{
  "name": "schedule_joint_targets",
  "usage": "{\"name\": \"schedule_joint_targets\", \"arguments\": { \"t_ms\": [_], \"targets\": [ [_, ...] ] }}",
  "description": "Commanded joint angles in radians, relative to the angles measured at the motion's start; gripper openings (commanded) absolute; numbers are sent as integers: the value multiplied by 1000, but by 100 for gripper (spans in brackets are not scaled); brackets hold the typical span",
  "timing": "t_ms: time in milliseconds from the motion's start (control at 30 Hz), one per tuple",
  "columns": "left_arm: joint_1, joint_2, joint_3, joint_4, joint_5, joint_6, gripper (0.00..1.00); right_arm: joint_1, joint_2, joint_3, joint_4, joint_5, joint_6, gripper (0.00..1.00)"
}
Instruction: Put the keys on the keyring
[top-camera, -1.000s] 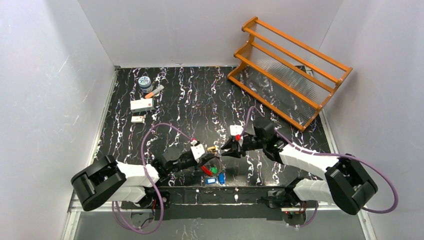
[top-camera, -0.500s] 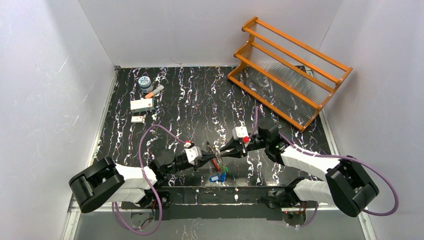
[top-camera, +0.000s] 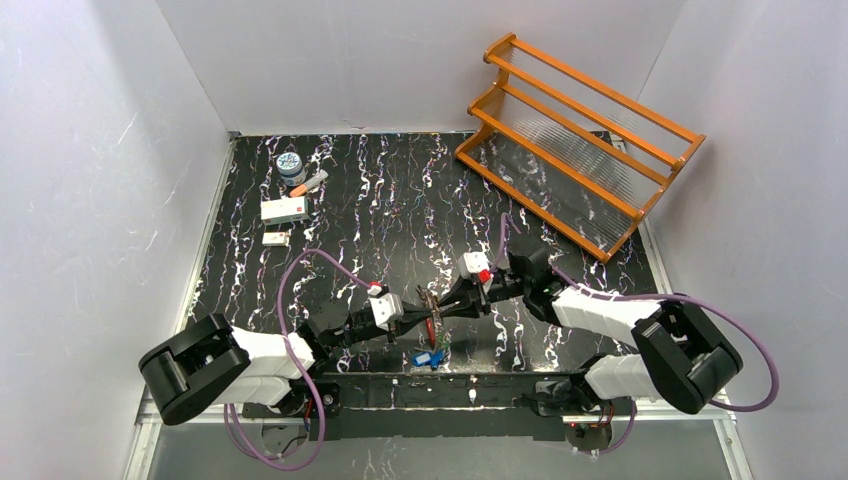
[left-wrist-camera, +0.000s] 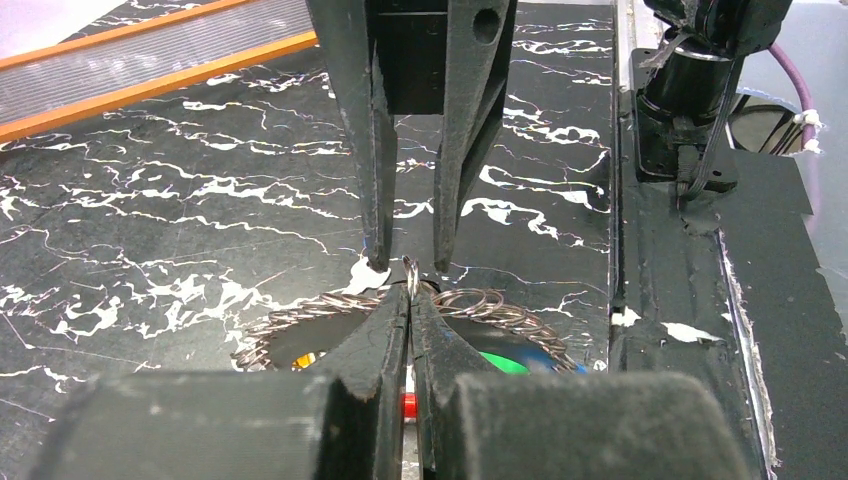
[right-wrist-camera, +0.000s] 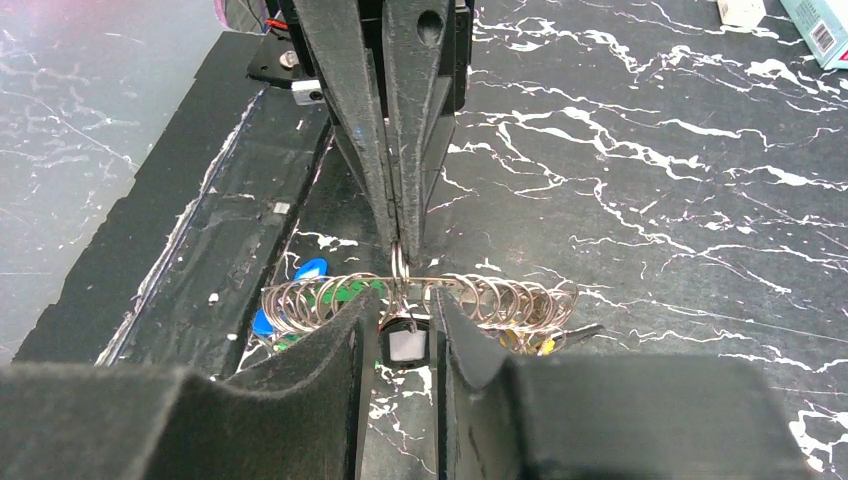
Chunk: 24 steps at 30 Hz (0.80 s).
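The keyring (top-camera: 432, 320) is a thin wire loop strung with many small silver rings and hangs between my two grippers near the table's front edge. My left gripper (top-camera: 417, 306) is shut on its wire; the left wrist view (left-wrist-camera: 410, 288) shows the pinch. Green, blue, red and yellow tags (left-wrist-camera: 500, 360) dangle under it. My right gripper (top-camera: 447, 304) faces the left one, open, its fingers straddling the ring (right-wrist-camera: 500, 295). A black tag with a pale face (right-wrist-camera: 405, 346) hangs between them. A blue tag (top-camera: 428, 357) lies below. No separate loose key shows.
An orange wooden rack (top-camera: 580, 140) stands at the back right. A small jar (top-camera: 290, 165), an orange pen (top-camera: 310, 182), a white box (top-camera: 284, 208) and a small packet (top-camera: 275, 238) sit at the back left. The black base strip (top-camera: 470, 385) runs along the near edge.
My left gripper has lifted the keyring a little higher. My right gripper has stayed at the ring.
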Motion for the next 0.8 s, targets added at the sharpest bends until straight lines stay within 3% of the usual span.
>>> {"name": "schedule_joint_targets", "arguments": {
  "t_ms": [0,267,400,467,667,700,767],
  "targets": [
    [-2,-1,7,65,14,-1,0,-2,20,39,76,-28,28,33],
    [-2,3,11,65,16,1,0,-2,43,43,97,-50,45,23],
    [-3,3,14,65,16,0,0,-1,41,45,82,-48,38,13],
    [-3,5,14,65,15,0,0,-2,40,45,78,-52,37,2],
    [-2,10,17,65,8,0,0,-1,30,60,6,-39,4,1],
    [-2,9,16,65,3,4,1,-1,26,63,-12,-30,-6,1],
    [-2,10,13,64,-13,11,15,-1,20,72,-63,-11,-31,1]
  ]
}}
